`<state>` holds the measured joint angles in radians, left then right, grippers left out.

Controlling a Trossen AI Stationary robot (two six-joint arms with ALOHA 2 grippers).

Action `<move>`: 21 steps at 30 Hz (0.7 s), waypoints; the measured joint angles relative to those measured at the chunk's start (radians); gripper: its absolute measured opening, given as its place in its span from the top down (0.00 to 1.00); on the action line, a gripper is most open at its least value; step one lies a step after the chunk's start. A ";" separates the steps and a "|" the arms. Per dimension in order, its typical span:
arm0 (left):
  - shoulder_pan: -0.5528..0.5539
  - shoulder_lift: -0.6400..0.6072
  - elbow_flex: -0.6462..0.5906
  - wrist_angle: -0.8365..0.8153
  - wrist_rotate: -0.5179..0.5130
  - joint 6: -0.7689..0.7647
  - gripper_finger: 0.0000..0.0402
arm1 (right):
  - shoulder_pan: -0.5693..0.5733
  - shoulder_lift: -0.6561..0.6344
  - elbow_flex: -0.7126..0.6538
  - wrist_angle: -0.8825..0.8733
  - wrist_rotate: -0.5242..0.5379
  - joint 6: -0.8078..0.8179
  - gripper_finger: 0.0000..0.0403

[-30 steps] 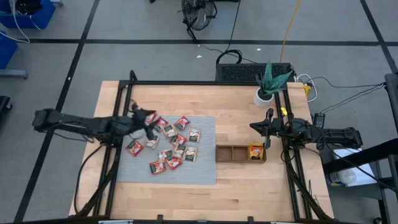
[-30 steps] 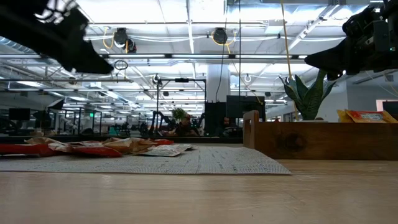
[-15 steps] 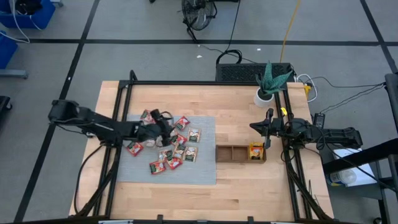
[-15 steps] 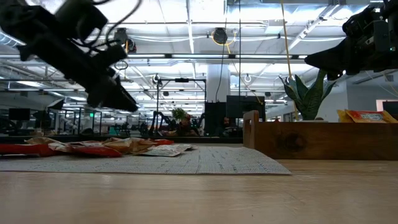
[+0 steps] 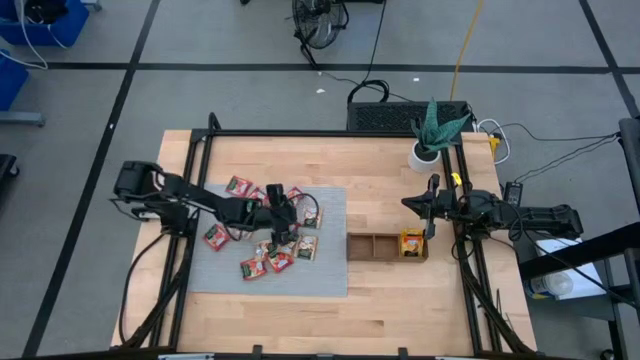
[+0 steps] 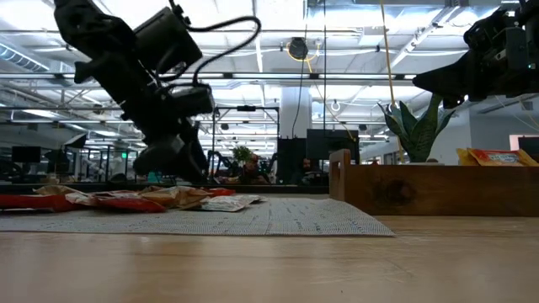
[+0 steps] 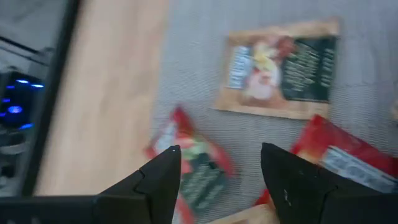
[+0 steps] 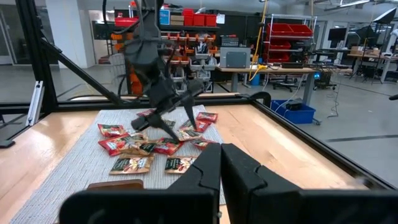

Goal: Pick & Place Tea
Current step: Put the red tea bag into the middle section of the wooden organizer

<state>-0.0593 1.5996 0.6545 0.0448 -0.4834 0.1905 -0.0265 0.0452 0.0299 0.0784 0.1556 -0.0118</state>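
Note:
Several small tea sachets (image 5: 270, 250), mostly red, white and green, lie flat in a loose heap on the grey mat (image 5: 325, 272). My left gripper (image 5: 283, 225) hangs open just above the heap's far right part, touching nothing. In the left wrist view its fingers (image 7: 163, 180) straddle a red sachet (image 7: 193, 163), with a brown-edged one (image 7: 283, 68) beyond. My right gripper (image 5: 408, 203) waits shut above the table, just beyond the wooden tray (image 5: 372, 246). A yellow sachet (image 5: 411, 243) lies in the tray's right compartment.
A white pot with a green plant (image 5: 424, 152) stands at the far right of the table. The tray's left and middle compartments hold nothing that shows. Bare wood lies along the near edge (image 5: 330, 325) and between mat and far edge. Black frame rails run along both sides.
My left arm has reached toward the table's right, over the mat, and come down from high above to just over the heap of sachets. The sachets and the right arm have stayed where they were.

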 joint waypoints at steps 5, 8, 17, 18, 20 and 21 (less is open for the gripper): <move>0.012 0.059 0.008 0.009 -0.011 -0.009 0.44 | 0.000 0.000 0.000 0.000 0.000 0.000 1.00; 0.028 0.079 0.008 0.011 -0.015 -0.016 0.44 | 0.000 0.000 0.000 0.000 0.000 0.000 1.00; 0.055 0.083 0.009 0.007 -0.041 -0.047 0.45 | 0.000 0.000 0.000 0.000 0.000 0.000 1.00; 0.055 0.083 0.009 0.005 -0.040 -0.050 0.45 | 0.000 0.000 0.000 0.000 0.000 0.000 1.00; 0.055 0.083 0.009 -0.002 -0.029 -0.068 0.46 | 0.000 0.000 0.000 0.000 0.000 0.000 1.00; 0.056 0.083 0.009 -0.007 -0.023 -0.078 0.47 | 0.000 0.000 0.000 0.000 0.000 0.000 1.00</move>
<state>-0.0031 1.6829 0.6640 0.0382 -0.5060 0.1125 -0.0265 0.0450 0.0298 0.0784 0.1558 -0.0116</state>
